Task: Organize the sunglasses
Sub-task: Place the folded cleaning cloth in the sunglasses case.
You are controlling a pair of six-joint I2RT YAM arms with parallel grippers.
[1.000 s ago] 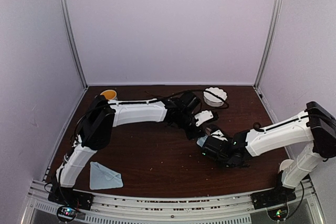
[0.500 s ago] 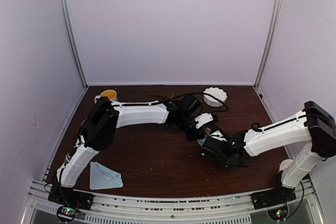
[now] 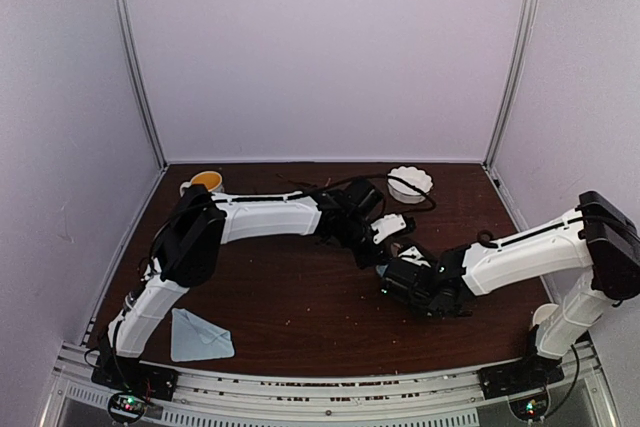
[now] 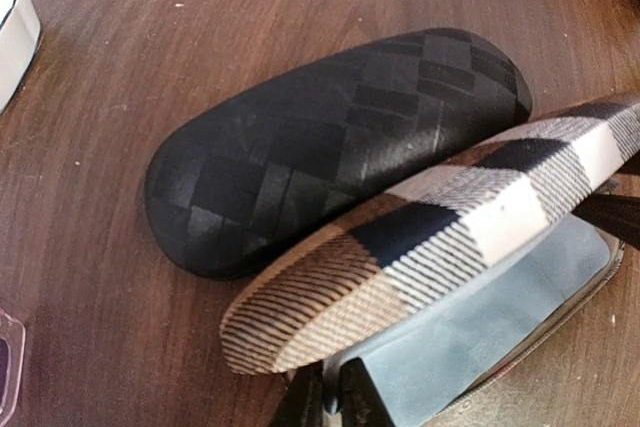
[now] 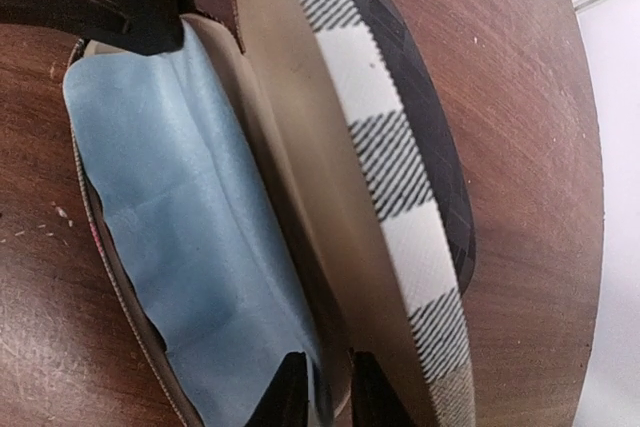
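Note:
An open tan striped case lies beside a closed black case (image 4: 330, 147), its lid (image 4: 430, 247) raised over a blue cloth (image 4: 500, 307) in the tray. My left gripper (image 4: 330, 387) is slightly open at the near edge of that cloth at one end of the case. In the right wrist view the lid (image 5: 390, 177) stands on edge next to the cloth (image 5: 180, 207), and my right gripper (image 5: 328, 387) is slightly open around the cloth edge at the other end. The black case (image 5: 440, 177) shows behind the lid. A pink edge (image 4: 5, 357) shows at the border. No sunglasses show clearly.
Both arms meet mid-table (image 3: 300, 297) in the top view, hiding the cases. A white scalloped bowl (image 3: 408, 182) sits at the back right, a cup (image 3: 205, 181) at the back left, and a folded pale blue cloth (image 3: 198, 337) near the front left.
The right arm has barely moved. The left arm shifted a little, uncovering more of the cup behind it.

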